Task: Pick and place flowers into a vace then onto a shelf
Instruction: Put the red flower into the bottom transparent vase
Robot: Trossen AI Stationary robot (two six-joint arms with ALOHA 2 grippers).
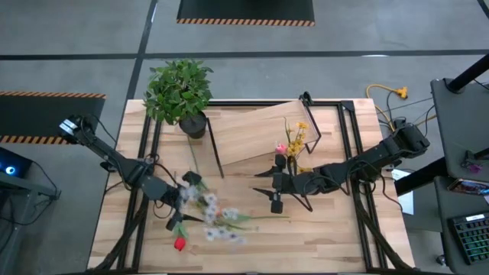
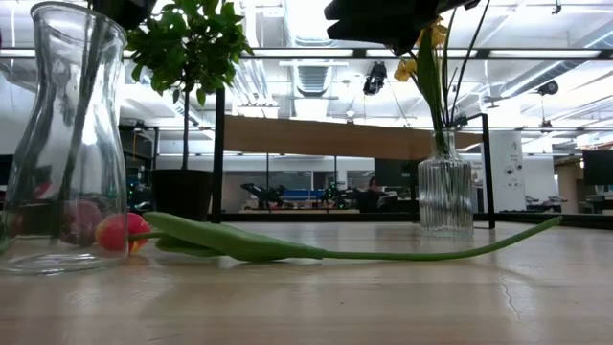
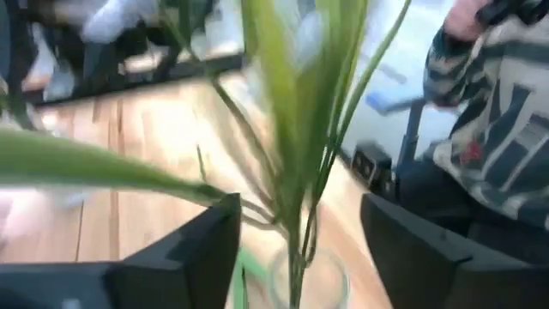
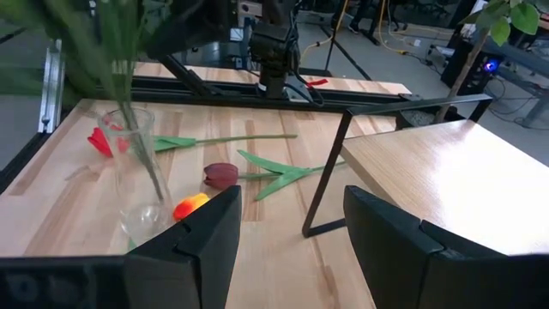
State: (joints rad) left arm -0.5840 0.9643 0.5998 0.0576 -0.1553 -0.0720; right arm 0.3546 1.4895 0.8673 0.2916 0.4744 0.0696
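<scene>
Closest to me, a clear glass carafe [image 2: 67, 144] stands on the table beside an orange tulip [image 2: 123, 230], while the left gripper [image 1: 177, 195] holds white-lilac sprays [image 1: 218, 218] over it and the right gripper [image 1: 276, 183], fingers half open, hovers near the shelf [image 1: 252, 131].

red and orange tulips [image 4: 190, 206], green stems [image 4: 225, 138]

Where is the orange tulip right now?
In the right wrist view, the orange tulip lies flat on the table, right at the foot of the clear glass vase, beside the dark red tulip.
</scene>
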